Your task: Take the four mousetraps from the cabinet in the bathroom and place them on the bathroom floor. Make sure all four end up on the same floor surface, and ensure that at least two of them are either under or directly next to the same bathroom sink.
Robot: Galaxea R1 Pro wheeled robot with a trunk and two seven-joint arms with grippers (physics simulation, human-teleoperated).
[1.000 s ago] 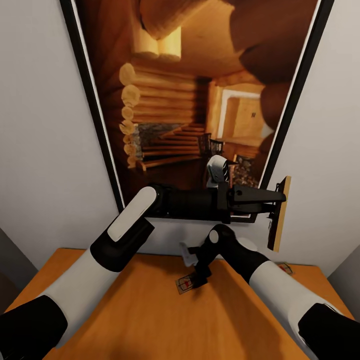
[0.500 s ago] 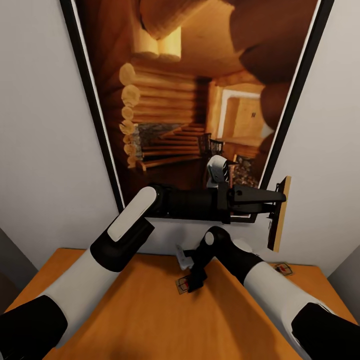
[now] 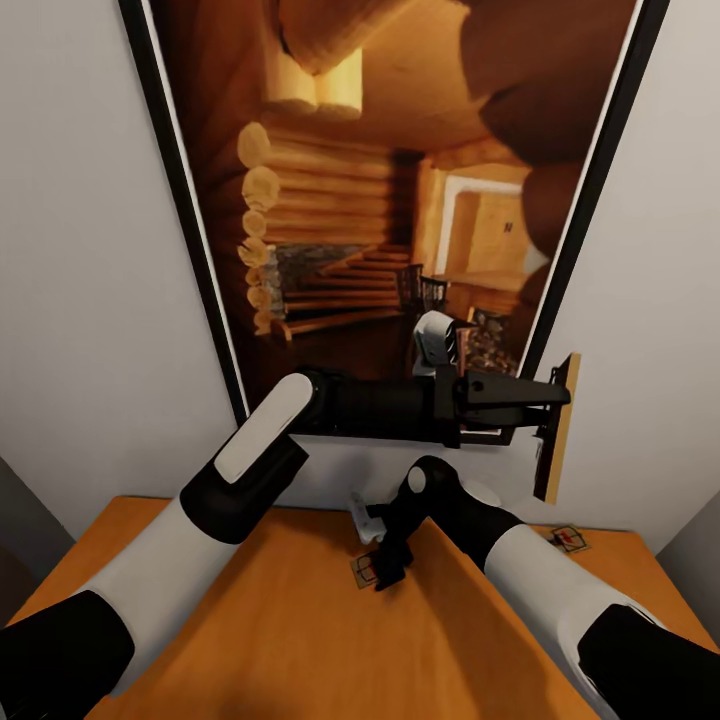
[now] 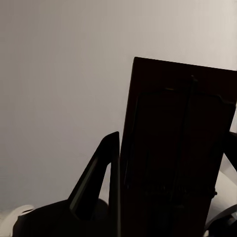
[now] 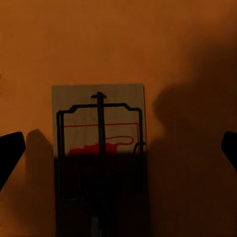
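Observation:
My left gripper point(image 3: 553, 394) is stretched out to the right above the orange-brown cabinet top point(image 3: 280, 640), shut on a mousetrap point(image 3: 553, 445) that hangs on edge in front of the wall. The left wrist view shows that trap point(image 4: 177, 148) dark between the fingers point(image 4: 106, 158). My right gripper point(image 3: 386, 570) points down, open, just over a second mousetrap point(image 3: 364, 570) lying flat on the cabinet top. In the right wrist view this trap point(image 5: 98, 143) sits between the spread fingertips point(image 5: 11, 150). A third mousetrap point(image 3: 568, 540) lies near the wall at the right.
A tall dark-framed picture point(image 3: 380, 200) on the white wall behind the cabinet shows a log-walled room. The cabinet top ends at the wall behind and drops off at both sides.
My right gripper has shifted slightly left and down, closer over the flat mousetrap. The left arm and its held trap have stayed put.

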